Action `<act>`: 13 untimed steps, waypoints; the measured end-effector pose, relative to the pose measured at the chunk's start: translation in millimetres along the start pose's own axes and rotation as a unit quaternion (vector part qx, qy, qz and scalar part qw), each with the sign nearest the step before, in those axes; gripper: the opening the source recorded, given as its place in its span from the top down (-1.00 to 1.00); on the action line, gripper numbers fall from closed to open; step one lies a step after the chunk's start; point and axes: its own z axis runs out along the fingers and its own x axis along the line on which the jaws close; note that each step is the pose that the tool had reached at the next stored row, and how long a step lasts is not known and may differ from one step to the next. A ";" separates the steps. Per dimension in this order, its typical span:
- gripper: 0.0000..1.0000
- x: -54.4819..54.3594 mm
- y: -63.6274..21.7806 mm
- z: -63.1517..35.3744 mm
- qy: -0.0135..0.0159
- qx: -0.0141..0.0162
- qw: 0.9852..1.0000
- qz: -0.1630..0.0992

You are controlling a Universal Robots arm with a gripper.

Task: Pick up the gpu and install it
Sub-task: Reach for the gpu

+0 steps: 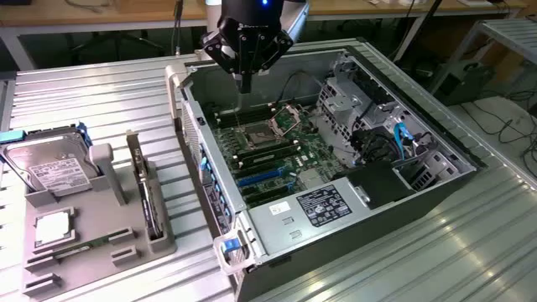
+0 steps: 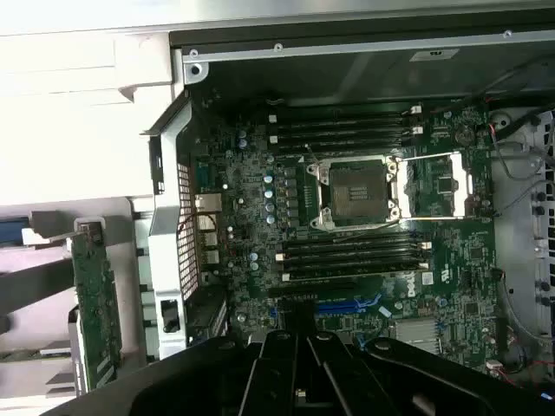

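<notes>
Black and clenched, its fingers pressed together, the hand (image 1: pixel 244 87) hangs above the open computer case (image 1: pixel 436 182), over the motherboard (image 1: pixel 277 148) with its bare processor socket (image 1: pixel 254 134). We see the gpu (image 1: pixel 149 198) well apart from the hand. It stands on edge in a slot of the grey holder (image 1: pixel 92 248) on the ribbed metal tabletop (image 1: pixel 100 94), on the exterior view's left of the case. A hard drive (image 1: pixel 52 168) leans in the same holder, further left. In the wrist view the card stands outside the case's perforated rear panel.
</notes>
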 end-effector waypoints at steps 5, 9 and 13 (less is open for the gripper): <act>0.79 5.8 -0.4 -0.2 0.000 0.000 1.000 0.000; 0.79 8.9 -0.7 -0.2 0.000 0.000 1.000 0.000; 0.79 11.7 -0.9 -0.3 0.000 0.000 1.000 0.000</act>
